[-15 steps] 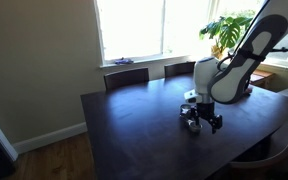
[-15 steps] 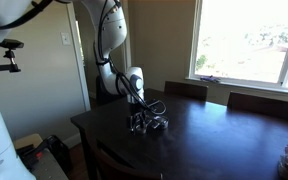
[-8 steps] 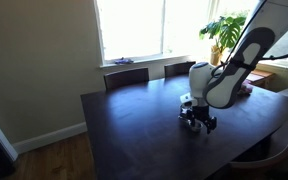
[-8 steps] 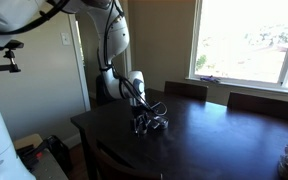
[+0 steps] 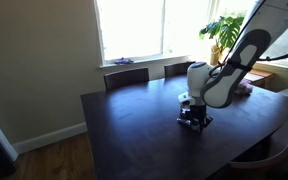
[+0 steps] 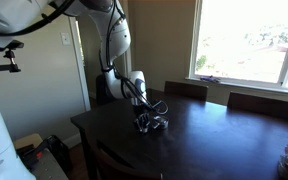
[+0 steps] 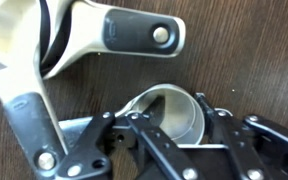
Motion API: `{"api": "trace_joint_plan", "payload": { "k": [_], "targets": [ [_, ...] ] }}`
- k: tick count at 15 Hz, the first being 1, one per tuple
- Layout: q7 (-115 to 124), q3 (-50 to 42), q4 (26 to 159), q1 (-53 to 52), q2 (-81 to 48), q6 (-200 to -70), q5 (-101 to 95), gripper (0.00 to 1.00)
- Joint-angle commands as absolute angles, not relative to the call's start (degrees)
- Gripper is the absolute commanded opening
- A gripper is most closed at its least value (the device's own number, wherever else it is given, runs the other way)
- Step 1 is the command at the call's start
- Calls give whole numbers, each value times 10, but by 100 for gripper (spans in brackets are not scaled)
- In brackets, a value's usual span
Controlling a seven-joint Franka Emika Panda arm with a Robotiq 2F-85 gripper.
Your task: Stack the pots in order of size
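Shiny round steel pot between black fingers, whether pinched cannot tell

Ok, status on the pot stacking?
Fingers either side of the small pot, grip not confirmed. Larger pot sits apart, small one not stacked yet. One long handle lies close beside the fingers.

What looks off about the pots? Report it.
Nothing is spilled or damaged. In the wrist view, the small pot sits apart from the big pot, between the pincer fingers. Two handles splay different ways.
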State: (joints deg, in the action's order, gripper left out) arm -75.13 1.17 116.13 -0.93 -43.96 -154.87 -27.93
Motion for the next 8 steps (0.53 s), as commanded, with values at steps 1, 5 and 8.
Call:
{"api": "trace_joint_plan", "payload": {
  "k": [1,5,8],
  "targets": [
    [-752,1,1182,-12,-432,-1572,-299,11],
    [-754,0,1198,-9,-421,-1570,-304,5],
    [-765,2,1215,-4,-411,-1575,-308,9]
  ]
}}
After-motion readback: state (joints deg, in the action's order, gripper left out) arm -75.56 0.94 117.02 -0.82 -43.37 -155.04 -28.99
